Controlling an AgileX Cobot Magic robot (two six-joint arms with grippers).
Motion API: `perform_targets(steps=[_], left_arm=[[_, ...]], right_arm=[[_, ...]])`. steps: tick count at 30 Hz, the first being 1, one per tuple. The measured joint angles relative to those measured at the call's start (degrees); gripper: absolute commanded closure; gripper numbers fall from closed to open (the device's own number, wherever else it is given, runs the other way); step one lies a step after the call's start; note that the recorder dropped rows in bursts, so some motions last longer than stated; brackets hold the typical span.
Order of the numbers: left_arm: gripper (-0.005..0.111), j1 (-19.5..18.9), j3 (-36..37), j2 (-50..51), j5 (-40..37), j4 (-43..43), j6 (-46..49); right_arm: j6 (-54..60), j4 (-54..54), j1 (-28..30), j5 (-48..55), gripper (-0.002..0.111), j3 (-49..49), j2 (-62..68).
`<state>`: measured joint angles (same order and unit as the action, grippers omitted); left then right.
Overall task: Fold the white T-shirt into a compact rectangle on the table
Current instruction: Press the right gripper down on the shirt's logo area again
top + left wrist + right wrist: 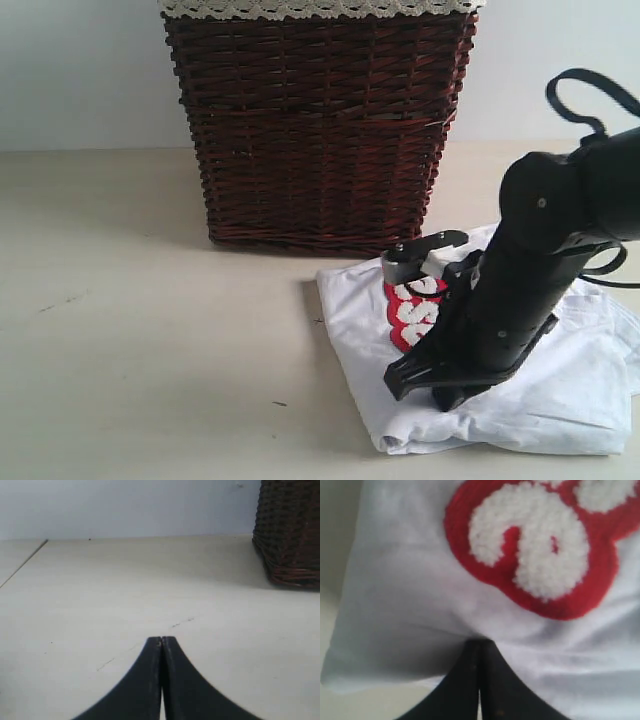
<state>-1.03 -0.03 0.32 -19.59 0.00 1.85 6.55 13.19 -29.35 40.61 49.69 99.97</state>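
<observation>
Basket (320,130) contents hidden behind wicker; right gripper (480,642), clenched, leans down onto white T-shirt (560,390); left gripper (162,640) clenched over table (100,590).

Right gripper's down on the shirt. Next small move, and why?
Probably ease the right gripper straight up a little: its jaws are shut at a pucker in the white T-shirt, which already lies folded on the table. Left gripper sits shut over the table.

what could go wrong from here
The right gripper is shut with its tips at a pucker of the white T-shirt; a thin pinch could slip, or drag the whole bundle.
The left gripper is shut over bare table, not pinning the shirt.
The wicker basket stands close behind; the arm might bump it.
</observation>
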Motion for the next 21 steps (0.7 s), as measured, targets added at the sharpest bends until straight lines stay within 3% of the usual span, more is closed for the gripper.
perform_targets(steps=[10,17,21], left_arm=[[0.106,0.00,0.00,0.00,0.00,0.00,0.00],[0.106,0.00,0.00,0.00,0.00,0.00,0.00],[0.106,0.00,0.00,0.00,0.00,0.00,0.00]], right_arm=[[-0.67,1.11,-2.91,-3.41,0.108,0.01,3.87],[2.71,5.25,-9.89,-4.36,0.108,0.01,4.05],[3.09,5.48,-10.85,-4.61,0.108,0.01,4.05]])
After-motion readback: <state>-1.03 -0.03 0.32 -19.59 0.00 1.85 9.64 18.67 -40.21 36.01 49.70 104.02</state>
